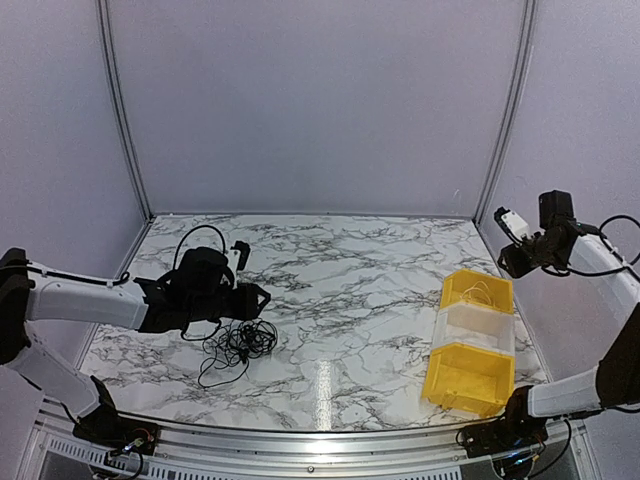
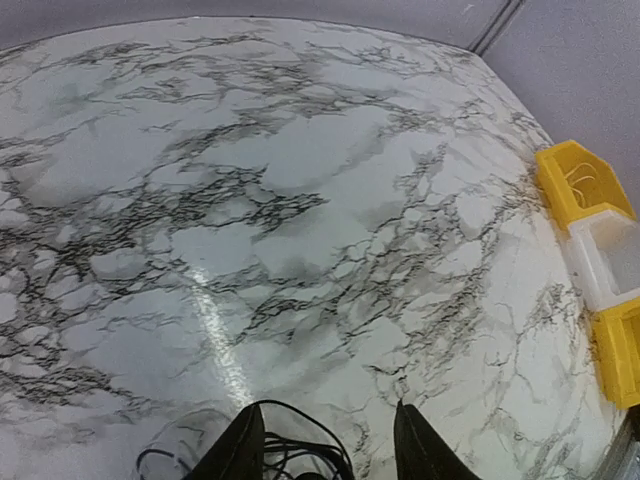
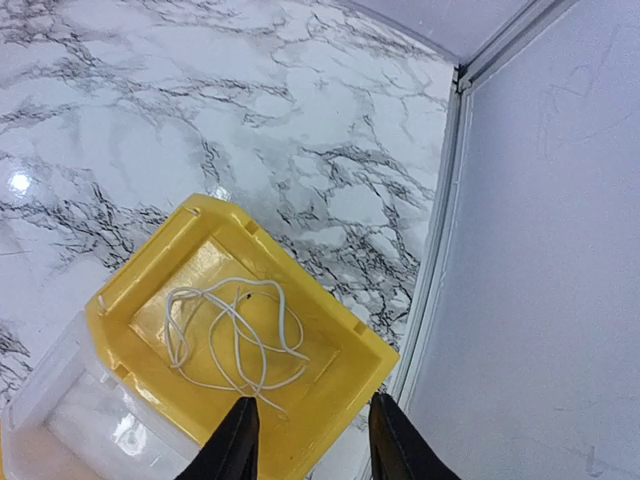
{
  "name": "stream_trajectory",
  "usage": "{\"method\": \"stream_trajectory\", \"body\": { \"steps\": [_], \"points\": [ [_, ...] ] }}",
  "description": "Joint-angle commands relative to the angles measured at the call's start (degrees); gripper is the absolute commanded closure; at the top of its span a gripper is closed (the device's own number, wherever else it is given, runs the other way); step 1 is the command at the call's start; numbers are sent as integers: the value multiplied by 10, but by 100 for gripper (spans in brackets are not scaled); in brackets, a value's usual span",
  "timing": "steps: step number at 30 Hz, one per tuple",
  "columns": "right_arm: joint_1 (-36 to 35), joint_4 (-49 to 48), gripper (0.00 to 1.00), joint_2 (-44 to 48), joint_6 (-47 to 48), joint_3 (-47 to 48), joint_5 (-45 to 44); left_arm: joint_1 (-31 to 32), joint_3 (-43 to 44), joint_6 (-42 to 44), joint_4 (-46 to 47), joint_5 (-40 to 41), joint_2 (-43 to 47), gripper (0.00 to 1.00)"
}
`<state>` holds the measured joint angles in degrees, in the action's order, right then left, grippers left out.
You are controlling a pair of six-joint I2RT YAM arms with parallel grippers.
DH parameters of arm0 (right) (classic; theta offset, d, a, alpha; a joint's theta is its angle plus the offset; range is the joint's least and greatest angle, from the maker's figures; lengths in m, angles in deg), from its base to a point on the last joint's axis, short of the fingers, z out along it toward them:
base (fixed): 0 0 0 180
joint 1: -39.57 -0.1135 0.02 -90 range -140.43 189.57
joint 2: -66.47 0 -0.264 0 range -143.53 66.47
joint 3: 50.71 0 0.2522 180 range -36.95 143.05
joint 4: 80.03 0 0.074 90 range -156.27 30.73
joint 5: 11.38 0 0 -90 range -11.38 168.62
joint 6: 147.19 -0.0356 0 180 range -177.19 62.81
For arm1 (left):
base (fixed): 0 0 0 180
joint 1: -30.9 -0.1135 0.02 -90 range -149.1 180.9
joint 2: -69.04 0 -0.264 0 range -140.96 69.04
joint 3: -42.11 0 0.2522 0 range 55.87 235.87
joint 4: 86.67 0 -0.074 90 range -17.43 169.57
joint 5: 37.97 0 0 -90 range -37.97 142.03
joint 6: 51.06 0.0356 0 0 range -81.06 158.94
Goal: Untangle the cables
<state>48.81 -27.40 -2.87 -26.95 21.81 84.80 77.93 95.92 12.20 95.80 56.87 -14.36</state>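
Note:
A small dark bundle of thin black cables (image 1: pixel 238 346) lies on the marble table at the front left. My left gripper (image 1: pixel 252 299) hovers just above and behind it, open and empty; black loops (image 2: pixel 300 445) show between its fingers at the bottom of the left wrist view. A thin white cable (image 3: pixel 232 336) lies coiled in the far yellow bin (image 3: pixel 330 335), faintly seen from above (image 1: pixel 483 293). My right gripper (image 3: pixel 310 440) is open and empty, held high above that bin at the right wall (image 1: pixel 515 258).
A row of three bins stands at the right: yellow (image 1: pixel 478 290), clear (image 1: pixel 474 330) and yellow (image 1: pixel 466 378). Walls enclose the table at the back and sides.

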Motion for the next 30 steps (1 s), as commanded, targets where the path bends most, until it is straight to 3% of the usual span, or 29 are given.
{"method": "stream_trajectory", "body": {
  "steps": [1, 4, 10, 18, 23, 30],
  "points": [
    [-34, 22, 62, 33, -1, 14, 78, -9, 46, -8, -199, 120, 35, 53],
    [-115, -9, 63, 45, -8, -2, 121, -15, 39, -25, -258, 136, 58, 53],
    [-258, -35, 65, -4, 3, 23, 230, -18, 29, -21, -334, 57, 102, 54],
    [-422, -101, 68, -107, 25, 48, 259, -31, 19, -44, -359, 31, 127, 56],
    [-448, -251, 71, -134, -16, -28, 281, -47, 48, -76, -328, 13, 69, 61],
    [-454, -255, 70, -149, 6, -58, 250, -59, 85, -67, -305, -10, -15, 62]
  ]
}}
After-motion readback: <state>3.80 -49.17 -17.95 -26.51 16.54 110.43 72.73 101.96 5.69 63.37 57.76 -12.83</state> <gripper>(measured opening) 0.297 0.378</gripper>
